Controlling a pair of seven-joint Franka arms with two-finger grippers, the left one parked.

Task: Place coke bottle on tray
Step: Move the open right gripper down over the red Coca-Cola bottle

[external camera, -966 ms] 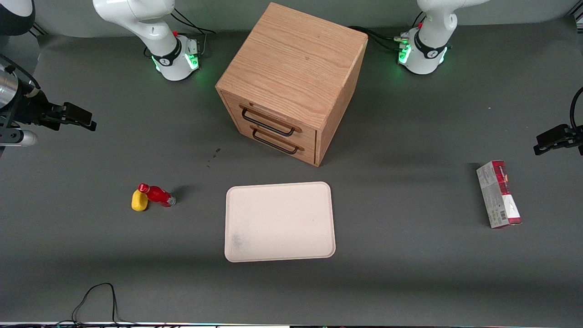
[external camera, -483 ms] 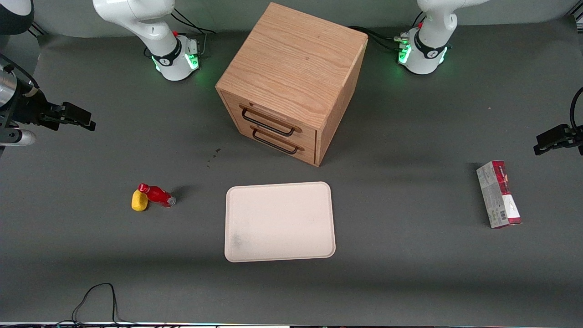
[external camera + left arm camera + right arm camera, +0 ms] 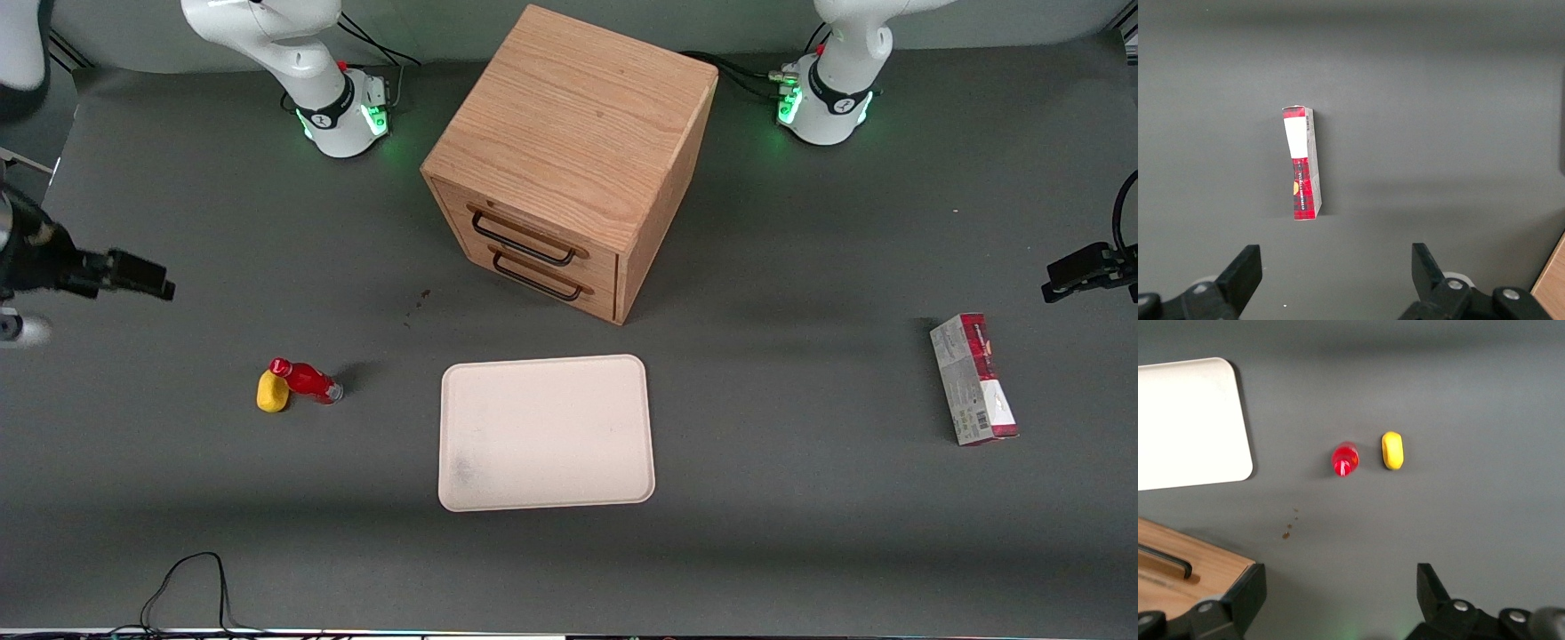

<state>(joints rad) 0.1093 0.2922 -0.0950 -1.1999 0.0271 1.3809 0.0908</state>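
The coke bottle (image 3: 307, 380) (image 3: 1345, 459) is small and red, with a red cap. It stands upright on the dark table close to a yellow oval lump (image 3: 272, 392) (image 3: 1392, 450). The cream tray (image 3: 544, 433) (image 3: 1188, 420) lies flat beside the bottle, toward the parked arm's end, with nothing on it. My gripper (image 3: 164, 286) (image 3: 1341, 587) hangs open and holds nothing. It is above the table, farther from the front camera than the bottle and nearer the working arm's end of the table, well apart from the bottle.
A wooden drawer cabinet (image 3: 569, 151) (image 3: 1178, 567) with two black handles stands farther from the front camera than the tray. A red-and-grey box (image 3: 973, 378) (image 3: 1302, 163) lies toward the parked arm's end. Small brown specks (image 3: 416, 304) mark the mat.
My gripper has shifted nearer to the front camera, closing some of the distance to the bottle. The bottle, lump and tray have not moved.
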